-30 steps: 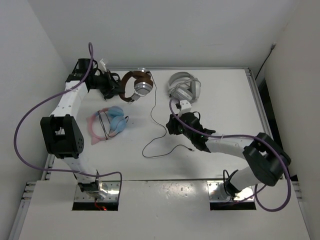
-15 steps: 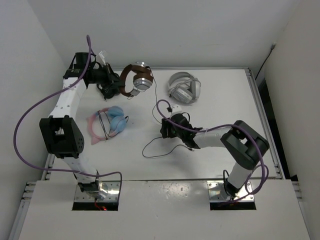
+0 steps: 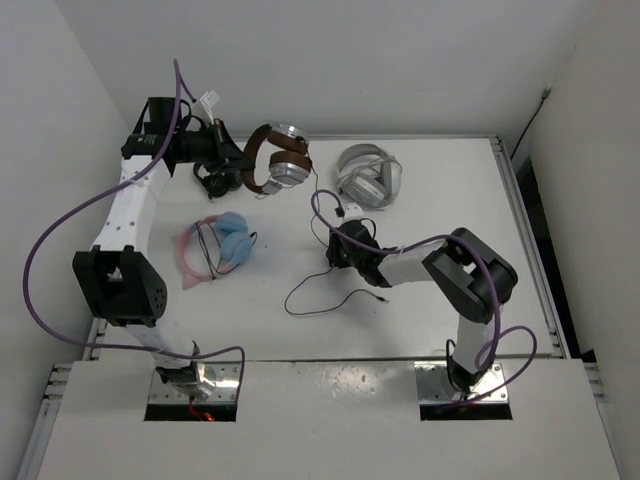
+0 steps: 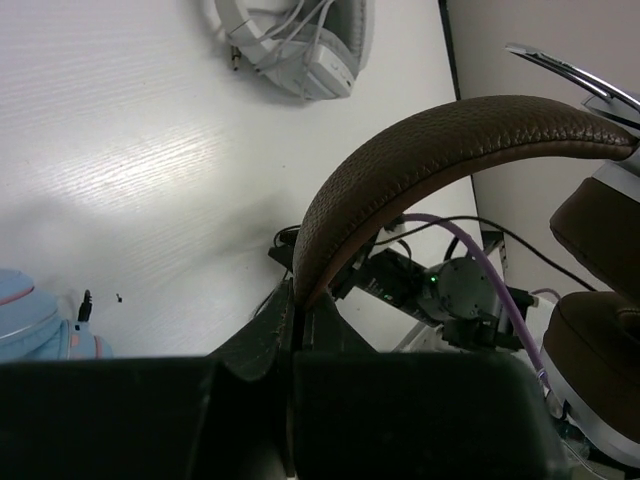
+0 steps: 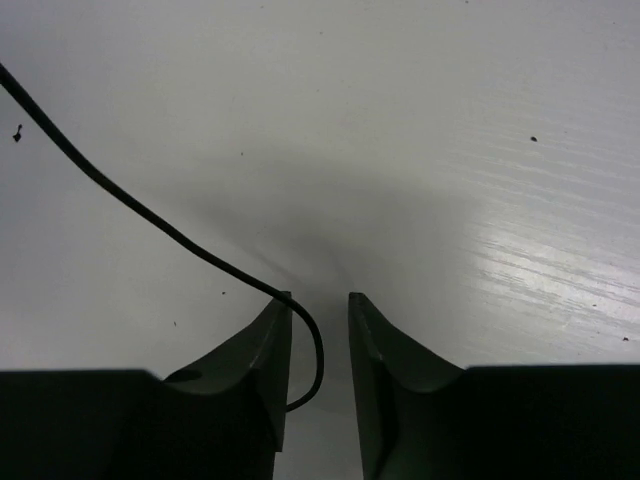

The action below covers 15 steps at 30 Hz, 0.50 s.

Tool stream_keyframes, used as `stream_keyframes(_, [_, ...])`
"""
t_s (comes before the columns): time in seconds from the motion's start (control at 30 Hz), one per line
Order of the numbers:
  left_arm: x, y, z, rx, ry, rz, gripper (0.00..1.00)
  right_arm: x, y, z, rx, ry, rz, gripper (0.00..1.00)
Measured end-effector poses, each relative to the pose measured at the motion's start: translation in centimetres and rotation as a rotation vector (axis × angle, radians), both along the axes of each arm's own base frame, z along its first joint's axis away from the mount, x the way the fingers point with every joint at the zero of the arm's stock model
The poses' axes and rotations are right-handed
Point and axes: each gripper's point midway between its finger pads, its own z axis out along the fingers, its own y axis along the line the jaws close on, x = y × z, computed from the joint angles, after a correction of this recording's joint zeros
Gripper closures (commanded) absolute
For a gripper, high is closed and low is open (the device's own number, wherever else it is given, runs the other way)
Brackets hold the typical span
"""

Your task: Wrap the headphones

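Observation:
The headphones [image 3: 278, 160], with a brown headband and silver-and-brown earcups, hang above the table's back left. My left gripper [image 3: 228, 165] is shut on them. In the left wrist view the headband [image 4: 430, 140] arches out of my left gripper [image 4: 293, 300], and a brown earcup cushion [image 4: 600, 370] shows at the right. The thin black cable [image 3: 320, 292] runs down from the earcup and loops on the table. My right gripper [image 3: 335, 250] sits low over that cable. In the right wrist view the cable [image 5: 150, 215] curls between the parted fingers of my right gripper [image 5: 320, 300], which is open.
White-grey headphones [image 3: 368, 177] lie at the back centre, also in the left wrist view [image 4: 300, 40]. Blue-and-pink headphones [image 3: 218, 245] lie at the left. Small black headphones [image 3: 213, 182] sit under my left gripper. The cable's plug [image 3: 385, 298] rests toward the front.
My right gripper came down onto the cable, its arm folding in, and its fingers narrowed. My left gripper carried the headphones slightly up.

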Motion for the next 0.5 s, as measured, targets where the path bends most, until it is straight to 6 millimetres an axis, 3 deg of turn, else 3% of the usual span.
stream_keyframes(0.07, [-0.3,-0.1,0.6,-0.005,-0.014,-0.006,1.00,0.3,-0.1,-0.1,0.001,0.001,-0.014,0.82])
stream_keyframes(0.13, [-0.5,0.0,1.0,-0.006,-0.020,-0.005,1.00,0.3,-0.2,-0.2,0.002,0.004,-0.019,1.00])
stream_keyframes(0.33, [0.3,1.8,0.6,0.086,-0.022,0.116,1.00,-0.4,0.2,0.8,0.006,0.002,0.001,1.00])
stream_keyframes(0.4, [0.9,2.9,0.2,0.159,-0.024,0.203,1.00,-1.6,0.7,2.6,0.007,-0.027,0.049,1.00])
stream_keyframes(0.5, [1.6,3.8,-0.3,0.269,-0.031,0.326,1.00,-4.3,3.0,7.2,0.049,-0.115,0.176,1.00])
